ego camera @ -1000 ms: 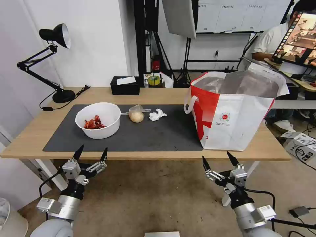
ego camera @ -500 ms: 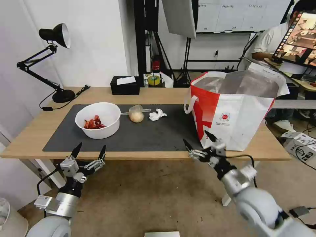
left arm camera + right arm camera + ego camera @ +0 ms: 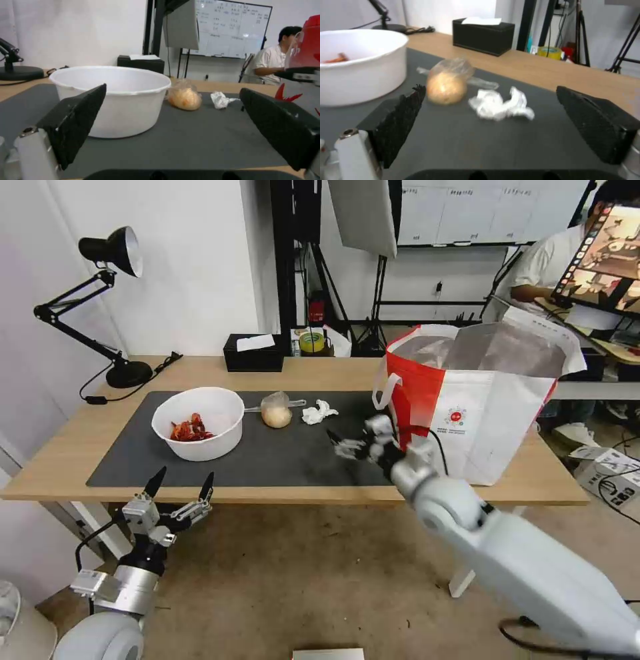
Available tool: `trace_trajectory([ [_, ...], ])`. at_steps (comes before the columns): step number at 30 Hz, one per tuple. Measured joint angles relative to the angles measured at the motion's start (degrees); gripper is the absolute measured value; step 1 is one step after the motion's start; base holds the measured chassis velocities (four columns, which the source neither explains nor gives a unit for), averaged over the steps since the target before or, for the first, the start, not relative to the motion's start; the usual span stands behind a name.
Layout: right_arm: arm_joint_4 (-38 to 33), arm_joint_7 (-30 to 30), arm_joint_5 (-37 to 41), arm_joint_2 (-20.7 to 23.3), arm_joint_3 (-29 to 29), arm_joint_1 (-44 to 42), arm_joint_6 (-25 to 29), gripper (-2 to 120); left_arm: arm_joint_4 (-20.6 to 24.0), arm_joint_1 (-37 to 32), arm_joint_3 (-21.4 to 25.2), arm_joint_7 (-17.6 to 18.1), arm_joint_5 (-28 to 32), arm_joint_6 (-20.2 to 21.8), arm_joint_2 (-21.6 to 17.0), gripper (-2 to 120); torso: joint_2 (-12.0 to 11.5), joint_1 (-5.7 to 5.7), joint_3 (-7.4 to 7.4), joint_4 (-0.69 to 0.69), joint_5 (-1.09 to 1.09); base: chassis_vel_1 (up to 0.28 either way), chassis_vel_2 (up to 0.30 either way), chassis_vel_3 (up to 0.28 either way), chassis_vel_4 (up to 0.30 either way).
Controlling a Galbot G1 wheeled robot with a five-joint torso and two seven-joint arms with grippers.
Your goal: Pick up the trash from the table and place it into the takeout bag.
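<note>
The crumpled white tissue (image 3: 319, 413) lies on the dark mat of the table (image 3: 320, 373), at about 3 o'clock from the clear bag with yellowish lump (image 3: 276, 411) and well short of the takeout bag (image 3: 480, 400) at the mat's 3 o'clock end. It looks feather-light and soft, so it should squash under a pinch; its raised middle folds seem the best hold, taken from above. The bagged lump looks slippery, its knotted top the likelier grip. The white bowl (image 3: 199, 423) with red shells seems stiff, best gripped by its rim.

The right gripper (image 3: 353, 441) hovers over the mat at the tissue's 5 o'clock, fingers spread. A second ago it hung by the table edge; it has since swung inward. The left gripper (image 3: 179, 490) waits spread by the near edge, barely changed
</note>
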State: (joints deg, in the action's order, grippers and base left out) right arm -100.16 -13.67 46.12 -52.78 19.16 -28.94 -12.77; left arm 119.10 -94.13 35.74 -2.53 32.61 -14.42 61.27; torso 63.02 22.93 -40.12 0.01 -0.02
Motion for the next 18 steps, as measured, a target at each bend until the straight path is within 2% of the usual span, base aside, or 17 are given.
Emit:
trace_trajectory([
  [1,0.0,0.0,0.0,0.0,0.0,0.0,0.0,100,0.0,0.0,0.0,0.0,0.0,0.0,0.0,100,0.0,0.0,0.0,0.0,0.0,0.0,0.0,0.0,0.0],
  [4,7.96,-1.73,1.52,-4.85,4.59,6.45,-2.0,100,-0.36,0.51,-0.52,0.01,0.05,0.37,-0.12,100,0.0,0.0,0.0,-0.01,0.01,0.0,0.0,0.0,0.0],
  [5,7.96,-1.73,1.52,-4.85,4.59,6.45,-2.0,100,-0.36,0.51,-0.52,0.01,0.05,0.37,-0.12,100,0.0,0.0,0.0,-0.01,0.01,0.0,0.0,0.0,0.0],
  [12,18.54,-4.24,2.34,-12.57,7.7,11.49,-4.64,100,-0.56,1.73,-0.76,0.18,0.62,0.74,-0.16,100,0.0,-0.01,0.01,0.0,0.01,0.0,0.0,0.0,0.0],
  [18,25.13,-4.68,2.0,-15.65,8.65,14.03,-5.27,100,-0.56,1.88,-0.76,0.25,0.84,0.79,-0.43,100,0.0,-0.01,0.01,-0.01,0.01,0.0,0.0,0.0,0.0],
])
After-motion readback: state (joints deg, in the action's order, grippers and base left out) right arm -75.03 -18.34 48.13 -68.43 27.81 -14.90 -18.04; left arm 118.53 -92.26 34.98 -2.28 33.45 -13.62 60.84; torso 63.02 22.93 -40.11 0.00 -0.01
